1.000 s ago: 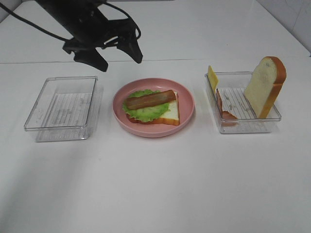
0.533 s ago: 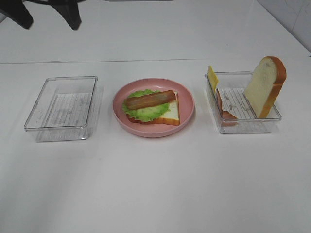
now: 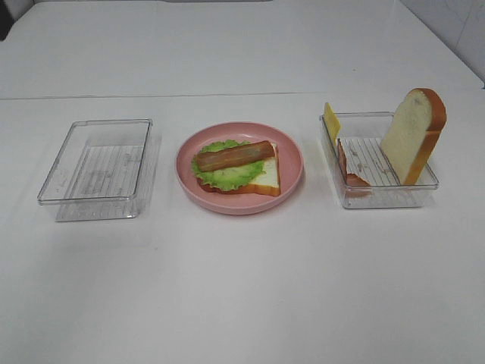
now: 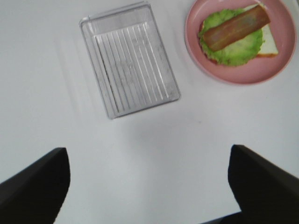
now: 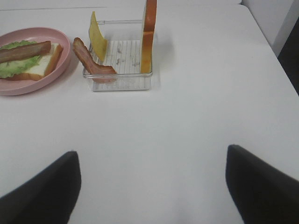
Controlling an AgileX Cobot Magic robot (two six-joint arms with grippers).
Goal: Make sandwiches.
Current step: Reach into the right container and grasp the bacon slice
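The part-built sandwich (image 3: pixel 236 168) lies on a round pink plate (image 3: pixel 292 163). It is a white bread slice (image 3: pixel 267 176) under green lettuce (image 3: pixel 227 176) with a brown-red bacon strip (image 3: pixel 233 155) on top. The right clear tray (image 3: pixel 379 199) holds an upright bread slice (image 3: pixel 413 135), a yellow cheese slice (image 3: pixel 331 121) and a reddish meat slice (image 3: pixel 350 168). My left gripper (image 4: pixel 147 154) hangs open high above the table, off to the side of the plate (image 4: pixel 243 77). My right gripper (image 5: pixel 152 154) is open, well short of the tray (image 5: pixel 119 81). Only a bit of the left arm shows in the high view, at the top left corner.
An empty clear ribbed tray (image 3: pixel 98 167) sits left of the plate, seen also in the left wrist view as the empty tray (image 4: pixel 128 58). The white table's right edge (image 5: pixel 268 51) runs near the right tray. The plate (image 5: pixel 56 70) lies beside that tray.
The left arm, hovering behind the plate and the left tray a second ago, has pulled away up and to the left, almost out of the high view. The food and trays have not moved.
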